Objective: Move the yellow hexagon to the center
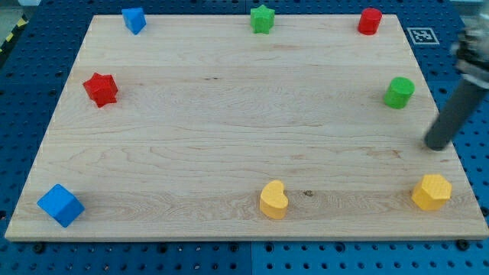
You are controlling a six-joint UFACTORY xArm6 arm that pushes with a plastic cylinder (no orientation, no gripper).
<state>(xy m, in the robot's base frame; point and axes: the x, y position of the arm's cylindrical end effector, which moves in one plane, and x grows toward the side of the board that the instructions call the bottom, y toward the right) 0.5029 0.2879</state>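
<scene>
Camera view: a pale wooden worktop (pixel 229 130) on a blue perforated base (pixel 30 69), taken here as the landmark for every place.

Yellow hexagon (pixel 432 192) near the worktop's bottom right corner, well away from the worktop's middle. Yellow heart-shaped block (pixel 273 200) on the worktop's bottom edge, about midway along. Blue cube (pixel 59 205) at the worktop's bottom left corner. Red star-like block (pixel 100 89) near the worktop's left edge, in the upper half. Small blue block (pixel 134 20) on the worktop's top edge toward the left. Green star (pixel 262 19) at the middle of the top edge. Red cylinder (pixel 370 21) near the worktop's top right corner. Green cylinder (pixel 398 92) close to the worktop's right edge, in the upper half.

No hand on this arm, only a dark rod, so no wide or narrow state to tell. My tip (pixel 438 145) down at the worktop's right edge, between the green cylinder and the yellow hexagon, touching neither. Black-and-white marker tag (pixel 422 35) just off the worktop's top right corner.
</scene>
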